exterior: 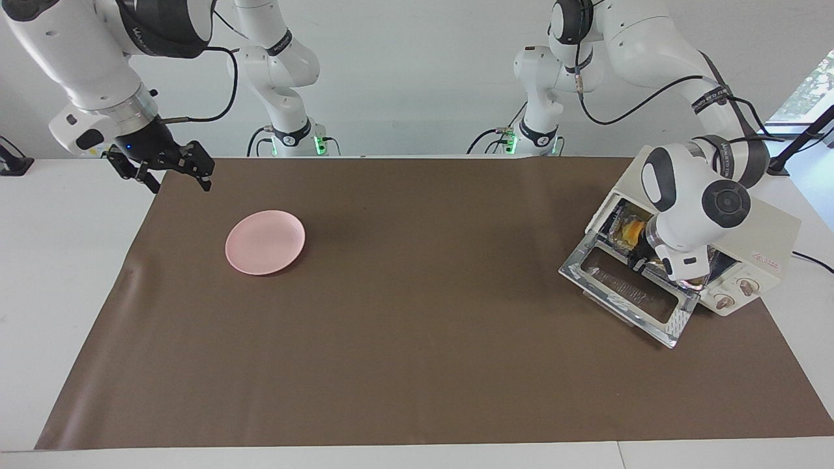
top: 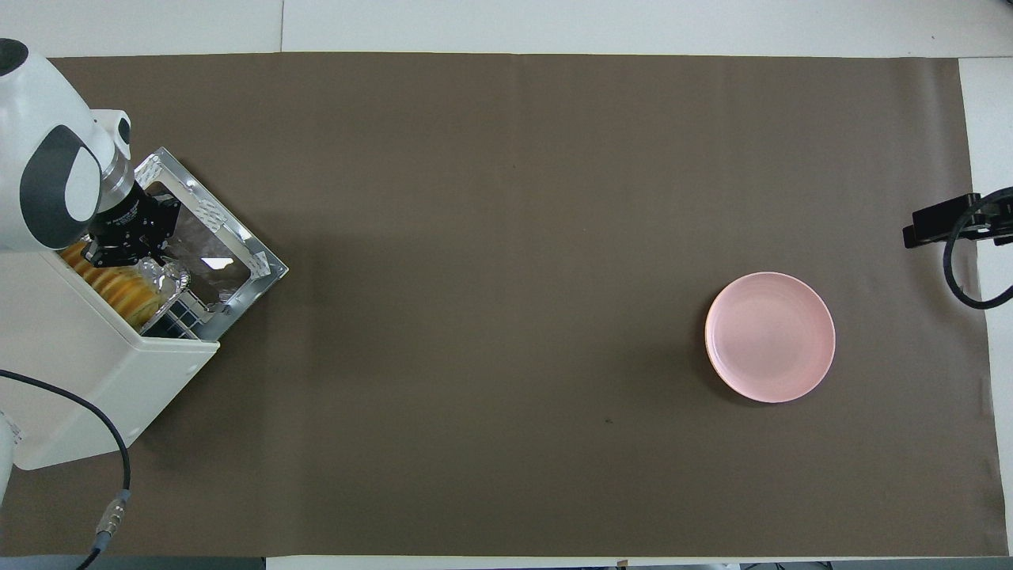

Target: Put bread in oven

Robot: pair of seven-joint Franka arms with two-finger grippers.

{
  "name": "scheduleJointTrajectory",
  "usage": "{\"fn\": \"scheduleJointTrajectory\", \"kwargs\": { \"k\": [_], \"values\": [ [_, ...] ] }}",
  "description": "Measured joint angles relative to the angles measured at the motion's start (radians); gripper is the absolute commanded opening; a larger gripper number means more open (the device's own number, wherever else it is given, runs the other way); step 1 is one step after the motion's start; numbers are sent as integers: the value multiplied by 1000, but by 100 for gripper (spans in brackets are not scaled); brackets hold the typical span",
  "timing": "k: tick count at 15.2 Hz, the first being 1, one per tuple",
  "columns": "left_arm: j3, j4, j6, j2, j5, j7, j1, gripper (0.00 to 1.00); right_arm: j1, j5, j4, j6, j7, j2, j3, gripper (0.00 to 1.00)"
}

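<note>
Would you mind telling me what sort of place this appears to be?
Most likely a robotics lab set up as a mock kitchen: two arms are bolted at a table under a brown mat, with only a toaster oven, bread inside it, and a pink plate.

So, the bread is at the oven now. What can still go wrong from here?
1. The left gripper is at the oven mouth, over the foil tray with the bread. Pulling out carelessly could drag the tray or bread along.
2. The tray pokes past the opening over the lowered door, so the door may jam on it when closed.
3. The right gripper waits near the plate, harmless for now.
</note>
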Motion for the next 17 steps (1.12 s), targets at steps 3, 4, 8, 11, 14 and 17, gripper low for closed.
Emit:
{"fn": "scheduleJointTrajectory", "kwargs": {
  "k": [3, 4, 8, 11, 14, 17],
  "values": [
    [1, -3, 0, -3, 0, 0, 0, 0, 0, 0, 0, 0, 0, 0, 0, 100],
    [1, -3, 1, -3, 0, 0, 0, 0, 0, 0, 0, 0, 0, 0, 0, 100],
    [1, -8, 1, -3, 0, 40, 0, 29, 0, 0, 0, 0, 0, 0, 0, 100],
    [3, -11, 1, -3, 0, 118, 1, 74, 0, 0, 0, 0, 0, 0, 0, 100],
    [4, -11, 4, -5, 0, 137, 1, 100, 0, 0, 0, 0, 0, 0, 0, 100],
    [2, -11, 10, -9, 0, 138, -1, 100, 0, 0, 0, 0, 0, 0, 0, 100]
  ]
}}
